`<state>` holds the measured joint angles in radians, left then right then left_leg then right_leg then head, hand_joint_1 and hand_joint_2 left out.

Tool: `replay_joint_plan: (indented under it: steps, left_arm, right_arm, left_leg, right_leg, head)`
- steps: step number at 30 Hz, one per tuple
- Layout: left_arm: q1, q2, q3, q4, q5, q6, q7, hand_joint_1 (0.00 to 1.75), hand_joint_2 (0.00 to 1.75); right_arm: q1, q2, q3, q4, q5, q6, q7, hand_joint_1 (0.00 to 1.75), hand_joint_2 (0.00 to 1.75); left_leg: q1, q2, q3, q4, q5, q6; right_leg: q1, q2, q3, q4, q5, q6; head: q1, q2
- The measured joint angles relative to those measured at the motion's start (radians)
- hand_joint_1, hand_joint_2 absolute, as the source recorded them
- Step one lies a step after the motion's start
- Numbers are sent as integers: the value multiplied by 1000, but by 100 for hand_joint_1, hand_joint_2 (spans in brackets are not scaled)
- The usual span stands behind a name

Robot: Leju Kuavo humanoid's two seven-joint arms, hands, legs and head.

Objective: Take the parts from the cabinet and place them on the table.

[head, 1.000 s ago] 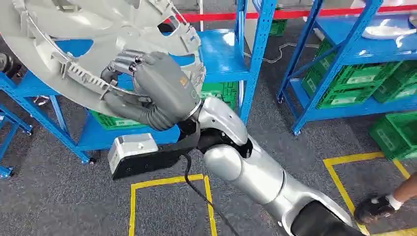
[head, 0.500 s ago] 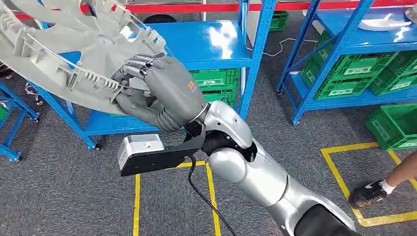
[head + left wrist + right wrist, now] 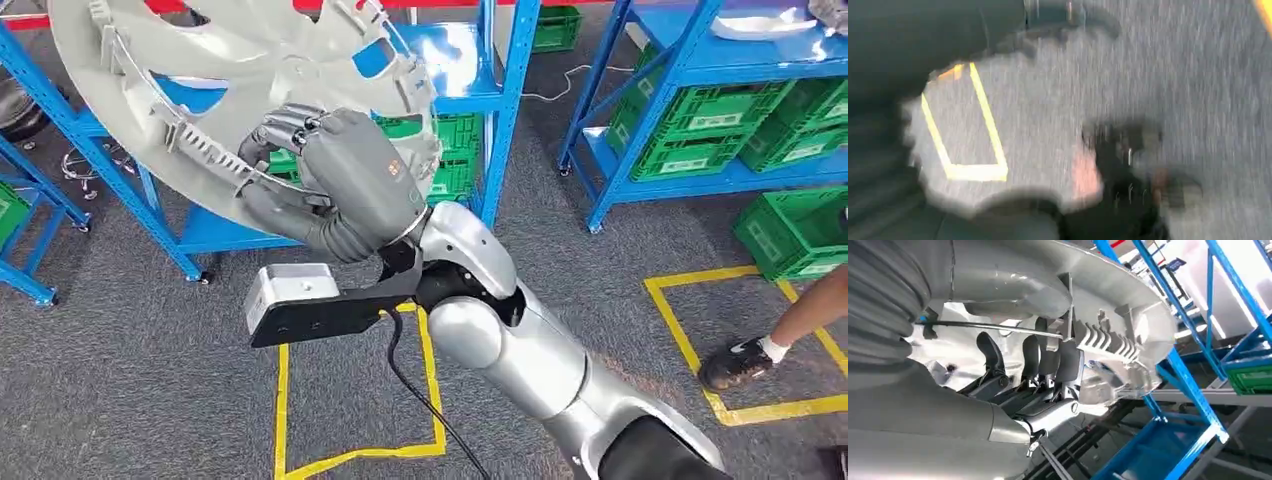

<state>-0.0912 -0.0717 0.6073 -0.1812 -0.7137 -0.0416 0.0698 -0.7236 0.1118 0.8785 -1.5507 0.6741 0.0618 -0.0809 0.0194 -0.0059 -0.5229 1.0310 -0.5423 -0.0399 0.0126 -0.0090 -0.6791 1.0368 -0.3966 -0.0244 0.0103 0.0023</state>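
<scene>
Head view | step: carry | grey round part (image 3: 250,90) is gripped at its near rim by right hand (image 3: 345,185), clear of blue cabinet (image 3: 515,120) | left hand fingers: cannot be told | next: table is to be located, part held level.

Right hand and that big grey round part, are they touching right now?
Touching. In the head view the right hand wraps the rim of the round part; in the right wrist view its dark fingers hook over that rim.

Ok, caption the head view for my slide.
Right hand grips a large grey round part before blue shelving.
</scene>
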Motion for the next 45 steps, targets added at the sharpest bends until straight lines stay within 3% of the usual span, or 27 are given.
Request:
replay_joint_plan:
  steps: [3, 4, 6, 7, 8, 10, 12, 13, 14, 15, 17, 23, 25, 27, 28, 29, 30, 32, 33, 36, 37, 38, 40, 41, 42, 43, 45]
  left_arm:
    - [2, -3, 0, 2, 0, 0, 1, 0, 175]
    - [2, -2, 0, 1, 0, 0, 2, 0, 175]
    - [2, -1, 0, 0, 0, 0, 2, 0, 175]
    - [2, -1, 0, 0, 0, 0, 2, 0, 175]
    - [2, 0, 0, 1, -1, 0, 2, 0, 175]
    - [3, 0, 0, 1, -2, 0, 2, 0, 175]
    - [3, 0, 0, 1, -2, 0, 2, 0, 175]
    - [3, -2, 0, 1, -3, 0, 2, 0, 175]
    - [3, -6, 0, 1, -5, 0, 2, 0, 175]
    - [4, -5, 0, 1, -6, 3, 1, 0, 175]
    - [4, -5, 0, 1, -7, 4, 0, 0, 175]
    - [4, -5, 0, 1, -8, 4, 1, 0, 175]
    - [6, -5, 0, 1, -12, 5, 1, 0, 175]
    - [5, -5, 0, 2, -16, 5, 2, 0, 175]
    - [2, -3, 0, 2, -21, 6, 8, 0, 175]
    - [-3, -2, 0, 0, -24, 6, 13, 0, 175]
    - [-6, -2, 0, 0, -26, 6, 14, 0, 175]
    - [-16, -8, 0, 0, -31, 6, 13, 0, 175]
    - [-18, -5, 0, -3, -33, 7, 14, 0, 175]
    - [-15, -7, 0, -2, -36, 8, 18, 0, 175]
    - [-16, -8, 0, 0, -36, 8, 20, 0, 175]
    - [-15, -7, 0, 0, -37, 8, 21, 0, 175]
    - [-15, -4, 0, -1, -37, 9, 21, 0, 175]
    - [-15, -3, 0, -1, -37, 9, 21, 0, 175]
    - [-14, -2, 0, -1, -37, 9, 20, 0, 175]
    - [-13, -2, 0, -1, -37, 9, 20, 0, 175]
    - [-13, -2, 0, 0, -43, 8, 19, 0, 175]
  right_arm:
    - [5, -2, 0, 1, 1, 0, 0, 175, 175]
    - [5, -3, -1, 1, 1, 0, 1, 175, 175]
    - [6, -5, -1, 1, 5, 0, 3, 175, 175]
    - [9, -5, -1, 1, 6, 0, 3, 175, 175]
    - [13, -6, -1, 1, 6, 0, 3, 175, 175]
    - [23, -8, -1, 1, 7, 0, 3, 175, 175]
    - [26, -8, -1, 1, 10, 1, 3, 175, 175]
    - [25, -8, -2, 1, 13, 1, 3, 175, 175]
    - [26, -7, -2, 0, 16, 2, 3, 175, 175]
    - [27, -7, -3, 0, 18, 2, 3, 175, 175]
    - [26, -7, -3, 0, 19, 2, 3, 175, 175]
    - [26, -7, -3, 0, 19, 2, 3, 175, 175]
    - [27, -7, -4, 0, 19, 2, 3, 175, 175]
    - [25, -7, -5, 0, 19, 4, 3, 175, 175]
    - [27, -7, -5, 4, 21, 6, 3, 175, 175]
    - [27, -7, -5, 14, 22, 7, 3, 175, 175]
    - [28, -7, -5, 16, 22, 8, 3, 175, 175]
    - [28, -6, -7, 18, 21, 9, 3, 175, 175]
    - [29, -6, -8, 19, 20, 10, 0, 175, 175]
    - [28, -11, -8, 32, 8, 8, -15, 175, 175]
    - [26, -16, -8, 38, 2, 7, -21, 175, 175]
    - [24, -19, -8, 42, -3, 6, -22, 175, 175]
    - [16, -22, -9, 48, -12, 5, -26, 175, 175]
    - [15, -23, -8, 52, -16, 5, -28, 175, 175]
    - [15, -25, -7, 57, -20, 5, -28, 175, 175]
    - [15, -26, -5, 61, -21, 5, -28, 175, 175]
    - [15, -28, 0, 64, -22, 5, -28, 175, 175]
  left_leg:
    - [1, 4, -18, 0, 21, 29]
    - [0, 6, -30, 1, 32, 40]
    - [-1, 6, -54, 1, 51, 49]
    - [-2, 6, -67, 2, 61, 49]
    - [-3, 6, -81, 3, 71, 50]
    - [-7, 6, -107, 5, 90, 51]
    - [-13, 4, -124, 6, 105, 50]
    - [-12, 4, -129, 6, 113, 50]
    - [-16, 4, -135, 4, 122, 42]
    - [-7, 5, -139, 0, 134, 33]
    - [-1, 6, -140, -12, 151, 23]
    - [-1, 6, -140, -15, 155, 22]
    - [-10, 4, -143, -22, 164, 14]
    - [-6, 3, -175, 57, 52, 9]
    - [-2, 4, -211, 229, -51, -3]
    - [7, 4, -154, 248, 28, -18]
    - [11, 4, -97, 181, 59, -23]
    - [6, 2, 13, 21, -15, -34]
    - [5, -3, 8, 15, -22, -6]
    - [2, 1, -24, 12, 4, 25]
    - [4, 5, -30, 11, 20, 37]
    - [5, 6, -47, 11, 34, 45]
    - [4, 6, -83, 12, 63, 47]
    - [3, 6, -102, 13, 78, 48]
    - [2, 6, -121, 13, 93, 47]
    - [2, 6, -139, 14, 107, 45]
    - [2, 6, -172, 15, 134, 41]
  right_leg:
    - [-4, 1, -15, -1, 9, 13]
    - [-6, 4, -26, 26, -39, 23]
    - [-10, 3, -62, 163, -155, 32]
    - [-10, 4, -81, 242, -195, 33]
    - [-10, 4, -91, 300, -212, 33]
    - [-8, 5, -45, 286, -166, 24]
    - [1, 7, 66, 137, -107, 1]
    - [9, 10, 126, 43, -115, -18]
    - [9, 9, 161, -18, -141, -28]
    - [14, 10, 162, -34, -142, -19]
    - [21, 11, 153, -35, -125, -25]
    - [21, 11, 152, -38, -121, -26]
    - [9, 7, 145, -65, -101, -31]
    - [3, 0, 133, -72, -71, -37]
    - [3, -1, 98, -61, -50, -32]
    - [-4, -2, 35, -31, -23, -22]
    - [-10, -1, 13, -18, -15, -15]
    - [-6, 2, -17, 8, -5, 0]
    - [-3, 1, -20, 7, 4, 5]
    - [-8, 1, -30, -3, 40, 19]
    - [-13, 3, -42, 8, 7, 28]
    - [-13, 4, -53, 45, -57, 35]
    - [-15, 4, -83, 188, -184, 42]
    - [-15, 4, -92, 264, -218, 43]
    - [-15, 4, -88, 314, -216, 41]
    - [-14, 4, -70, 324, -188, 39]
    - [-12, 6, 24, 238, -118, 29]
  head:
    - [-2, 0]
    - [2, 0]
    - [5, 0]
    - [4, 0]
    - [5, 0]
    - [5, 0]
    - [5, 0]
    - [5, 0]
    - [2, 0]
    - [5, 0]
    - [10, 0]
    - [10, 0]
    - [9, 0]
    - [8, 0]
    - [8, 0]
    - [8, 0]
    - [7, 0]
    - [2, 0]
    - [6, 0]
    - [6, 0]
    - [8, 0]
    - [12, 0]
    - [12, 0]
    - [12, 0]
    - [12, 0]
    - [12, 0]
    - [12, 0]
